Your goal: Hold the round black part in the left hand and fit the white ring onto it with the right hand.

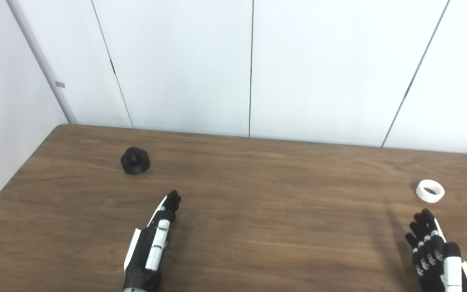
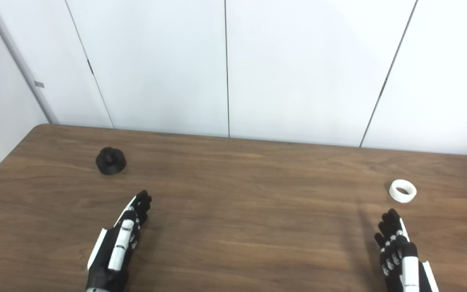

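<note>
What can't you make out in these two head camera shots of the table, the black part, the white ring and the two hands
- Right hand: wrist and arm cut off by the bottom edge in both eye views.
- Left hand: seen edge-on, so its palm is hidden by its own back.
- Round black part: too small and dark to read the detail of its top.
- White ring: inner wall is too small to judge.
- Table: near, left and right edges run out of frame.
</note>
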You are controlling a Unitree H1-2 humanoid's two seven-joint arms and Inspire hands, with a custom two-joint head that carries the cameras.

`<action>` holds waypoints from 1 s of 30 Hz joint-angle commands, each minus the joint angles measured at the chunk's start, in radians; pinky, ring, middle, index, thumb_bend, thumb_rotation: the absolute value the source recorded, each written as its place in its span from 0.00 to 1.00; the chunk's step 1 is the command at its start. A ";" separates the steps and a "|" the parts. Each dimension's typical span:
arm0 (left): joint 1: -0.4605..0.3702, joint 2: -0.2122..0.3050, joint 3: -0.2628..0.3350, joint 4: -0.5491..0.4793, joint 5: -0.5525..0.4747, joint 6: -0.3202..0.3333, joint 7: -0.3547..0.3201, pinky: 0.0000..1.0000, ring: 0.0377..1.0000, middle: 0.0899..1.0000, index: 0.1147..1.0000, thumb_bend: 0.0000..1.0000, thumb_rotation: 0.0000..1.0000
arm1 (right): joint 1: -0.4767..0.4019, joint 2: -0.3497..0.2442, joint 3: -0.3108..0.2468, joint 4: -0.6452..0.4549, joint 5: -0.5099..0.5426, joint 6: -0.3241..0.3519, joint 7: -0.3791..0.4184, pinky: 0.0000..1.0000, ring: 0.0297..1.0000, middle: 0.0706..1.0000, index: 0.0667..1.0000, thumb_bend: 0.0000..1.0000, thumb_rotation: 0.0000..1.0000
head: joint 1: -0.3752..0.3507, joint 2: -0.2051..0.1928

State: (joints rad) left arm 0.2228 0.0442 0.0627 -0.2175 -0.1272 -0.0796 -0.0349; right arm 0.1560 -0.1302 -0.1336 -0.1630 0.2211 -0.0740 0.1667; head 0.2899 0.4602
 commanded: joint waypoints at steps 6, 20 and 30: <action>0.070 -0.006 -0.034 -0.036 0.114 0.055 0.021 1.00 0.97 0.95 0.96 0.46 0.79 | 0.048 -0.010 -0.003 0.060 0.009 -0.009 0.007 1.00 1.00 0.99 1.00 0.49 1.00 | -0.018 0.018; -0.047 0.008 0.002 -0.183 0.437 0.235 0.138 0.84 0.84 0.82 0.85 0.77 0.16 | 0.043 -0.005 -0.016 0.042 0.014 0.023 -0.005 1.00 0.98 0.98 0.98 0.52 1.00 | -0.030 0.032; -0.163 0.077 0.061 -0.184 0.601 0.427 0.134 0.82 0.84 0.83 0.84 0.85 0.23 | 0.043 0.004 -0.019 0.040 0.012 0.031 -0.014 1.00 0.97 0.96 0.96 0.54 1.00 | -0.030 0.040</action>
State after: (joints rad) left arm 0.0982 0.1039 0.1159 -0.3687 0.4537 0.3246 0.0985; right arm 0.1612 -0.1298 -0.1548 -0.1643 0.2253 -0.0366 0.1527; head 0.2592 0.4985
